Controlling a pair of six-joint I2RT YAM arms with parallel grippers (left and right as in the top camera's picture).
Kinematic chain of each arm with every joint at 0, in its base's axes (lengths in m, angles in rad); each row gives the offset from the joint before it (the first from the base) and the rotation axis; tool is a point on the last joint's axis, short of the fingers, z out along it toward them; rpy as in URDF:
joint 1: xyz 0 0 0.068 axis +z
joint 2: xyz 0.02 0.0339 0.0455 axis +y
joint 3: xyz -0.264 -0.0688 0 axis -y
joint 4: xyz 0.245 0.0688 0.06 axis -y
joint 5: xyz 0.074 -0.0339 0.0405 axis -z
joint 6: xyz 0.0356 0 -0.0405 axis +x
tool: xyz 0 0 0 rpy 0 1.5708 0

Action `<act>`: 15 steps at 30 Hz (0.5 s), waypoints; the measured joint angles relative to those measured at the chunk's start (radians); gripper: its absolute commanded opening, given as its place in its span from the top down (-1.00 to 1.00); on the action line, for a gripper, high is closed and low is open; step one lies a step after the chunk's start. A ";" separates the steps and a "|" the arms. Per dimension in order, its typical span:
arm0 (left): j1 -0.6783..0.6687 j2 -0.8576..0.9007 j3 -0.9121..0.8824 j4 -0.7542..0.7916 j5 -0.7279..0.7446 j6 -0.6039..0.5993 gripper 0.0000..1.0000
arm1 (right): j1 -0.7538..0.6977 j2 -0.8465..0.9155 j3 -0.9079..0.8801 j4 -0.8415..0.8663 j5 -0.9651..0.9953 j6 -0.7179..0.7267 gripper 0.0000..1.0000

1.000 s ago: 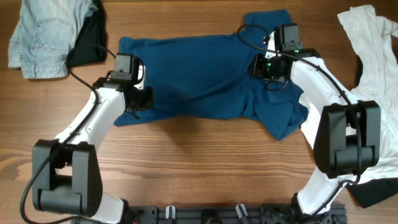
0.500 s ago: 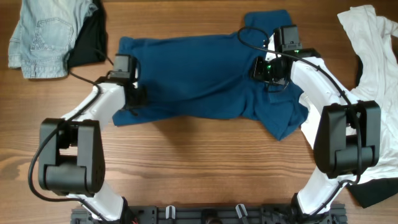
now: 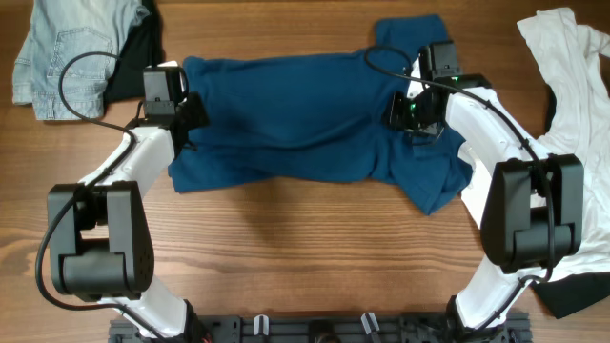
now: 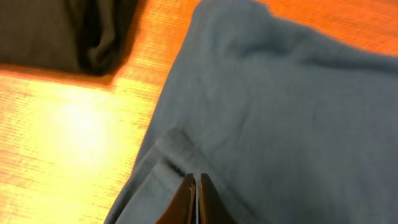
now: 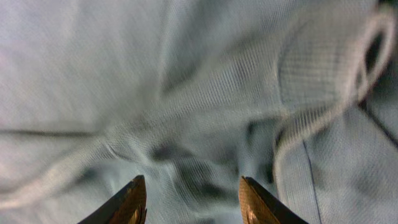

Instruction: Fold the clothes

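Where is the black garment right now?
In the overhead view the black garment lies at the far left of the table, tucked against the pale denim piece on its right edge, just left of the dark blue T-shirt.

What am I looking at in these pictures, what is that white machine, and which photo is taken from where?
The white machine is a robot with a left arm and a right arm at a wooden table, set to fold clothes. The wide picture comes from a camera above the table. The two close-ups come from a small camera on each wrist, looking past its own fingers. A dark blue T-shirt lies spread in the middle. At the far left lie a pale denim piece and a black garment; a white shirt lies at the right. The left gripper is shut at the T-shirt's left edge; whether it pinches cloth I cannot tell. The right gripper stands open over the rumpled right side.
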 measured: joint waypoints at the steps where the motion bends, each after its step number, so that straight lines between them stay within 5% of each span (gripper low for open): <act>1: 0.000 0.000 0.000 0.003 0.008 0.000 0.92 | 0.000 -0.003 0.000 -0.027 0.000 -0.001 0.03; 5: 0.000 -0.002 0.018 -0.094 0.050 0.000 0.92 | 0.000 -0.068 0.001 -0.123 0.008 -0.006 -0.15; 15: -0.004 -0.117 0.061 -0.401 0.178 0.000 0.92 | -0.074 -0.322 0.019 -0.482 0.228 0.131 -0.17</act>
